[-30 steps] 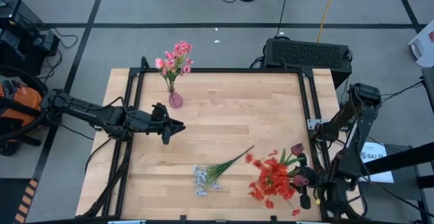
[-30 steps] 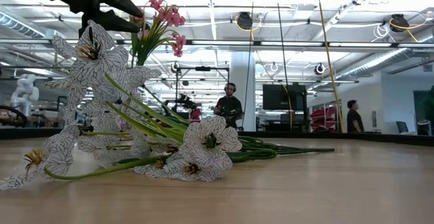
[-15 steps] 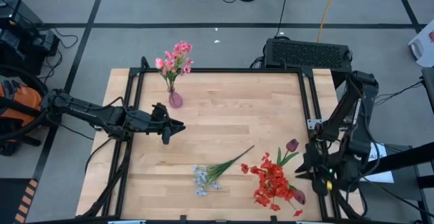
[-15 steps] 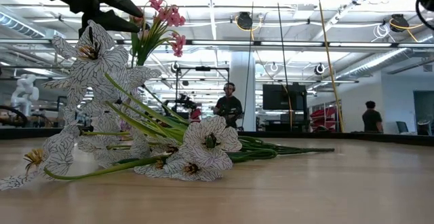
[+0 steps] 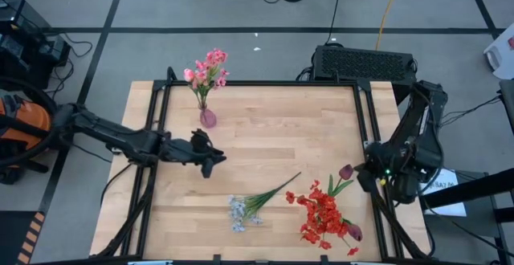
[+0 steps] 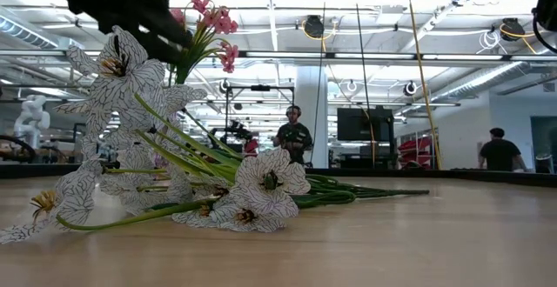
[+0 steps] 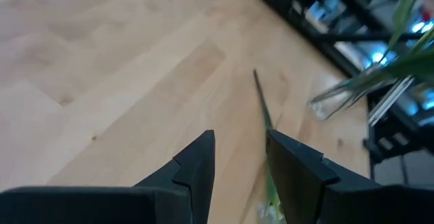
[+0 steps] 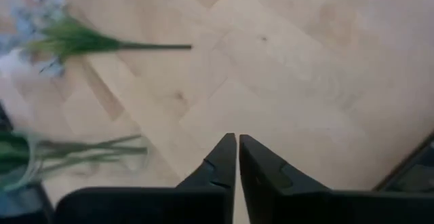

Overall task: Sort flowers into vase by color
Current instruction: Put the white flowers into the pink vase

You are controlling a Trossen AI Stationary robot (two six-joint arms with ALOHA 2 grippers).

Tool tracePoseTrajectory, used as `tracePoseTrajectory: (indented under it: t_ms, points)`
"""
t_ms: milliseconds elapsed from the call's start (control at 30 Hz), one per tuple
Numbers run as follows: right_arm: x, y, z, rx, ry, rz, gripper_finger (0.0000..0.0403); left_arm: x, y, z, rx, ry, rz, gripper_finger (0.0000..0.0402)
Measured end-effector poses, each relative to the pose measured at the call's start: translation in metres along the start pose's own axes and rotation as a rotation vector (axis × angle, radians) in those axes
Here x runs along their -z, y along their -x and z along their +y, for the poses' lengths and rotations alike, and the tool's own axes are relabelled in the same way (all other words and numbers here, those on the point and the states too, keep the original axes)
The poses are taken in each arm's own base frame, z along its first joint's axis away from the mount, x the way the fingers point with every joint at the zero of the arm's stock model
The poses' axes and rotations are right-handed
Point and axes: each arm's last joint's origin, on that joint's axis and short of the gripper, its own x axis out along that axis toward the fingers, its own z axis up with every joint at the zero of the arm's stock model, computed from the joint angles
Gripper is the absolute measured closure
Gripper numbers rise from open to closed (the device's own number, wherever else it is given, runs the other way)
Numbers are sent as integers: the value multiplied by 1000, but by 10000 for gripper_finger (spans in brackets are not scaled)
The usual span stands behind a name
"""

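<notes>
Left gripper (image 5: 215,159): my fingers parted, nothing between them, over bare wood below the vase.
Right gripper (image 8: 237,157): my fingers nearly touching, nothing held, at the table's right edge.
Small translucent pink bud vase (image 5: 208,118): upright, far left, holding pink sprays (image 5: 207,69).
Pale blue-white bunch (image 5: 239,210): lying near front.
Red clusters (image 5: 323,215): lying front right, maroon tulips (image 5: 346,172) beside.

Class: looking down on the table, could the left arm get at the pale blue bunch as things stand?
Probably yes. The left gripper is open above bare wood, and nothing lies between it and the pale blue bunch.
</notes>
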Motion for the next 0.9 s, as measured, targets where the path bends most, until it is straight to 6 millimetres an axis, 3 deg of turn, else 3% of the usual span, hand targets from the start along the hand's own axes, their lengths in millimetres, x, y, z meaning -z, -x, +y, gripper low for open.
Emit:
tracePoseTrajectory:
  t_ms: [233,600,900]
  points:
    - [-9,-2,-5,54,-24,-33,397,5,-32,-35,-15,-60,84,265]
    - [-15,-5,-5,92,4,-57,402,7,-106,-96,6,-194,199,265]
    - [-15,-5,-4,92,25,-56,402,7,-154,-112,-156,-333,437,266]
